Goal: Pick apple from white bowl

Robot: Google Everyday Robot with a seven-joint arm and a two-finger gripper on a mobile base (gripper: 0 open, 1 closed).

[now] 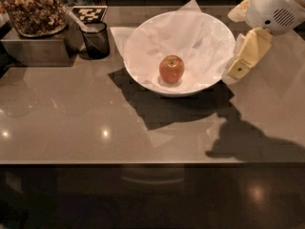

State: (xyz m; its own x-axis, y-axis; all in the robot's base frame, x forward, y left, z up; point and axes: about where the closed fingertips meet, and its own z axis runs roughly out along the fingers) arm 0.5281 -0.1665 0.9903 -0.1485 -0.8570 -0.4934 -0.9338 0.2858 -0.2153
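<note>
**Operator:** Where is the apple sitting right now?

**Spotter:** You are seeing the apple (171,69) resting near the middle of the white bowl (177,90), on the crinkled white paper (190,32) that is lining it. Its stem dimple is facing up, and nothing is touching it from above.

**Operator:** And my claw?

**Spotter:** Your claw (242,61) is hanging just outside the right rim of the bowl, over the counter (71,123). Its cream-coloured end is pointing down and toward the bowl. It is very near the rim, but I cannot tell if it is touching. The claw is released. The apple is well apart from it, inside the bowl. The round white arm housing (276,6) is showing to the upper right of the bowl.

**Operator:** What is standing around the bowl?

**Spotter:** Just left of the bowl, a small dark cup (96,39) is standing on the counter. Farther left of the bowl, a clear container of brown snack pieces (31,8) is sitting on a metal box (33,49). Behind the cup, a black-and-white checkered tag (90,13) is showing.
</note>
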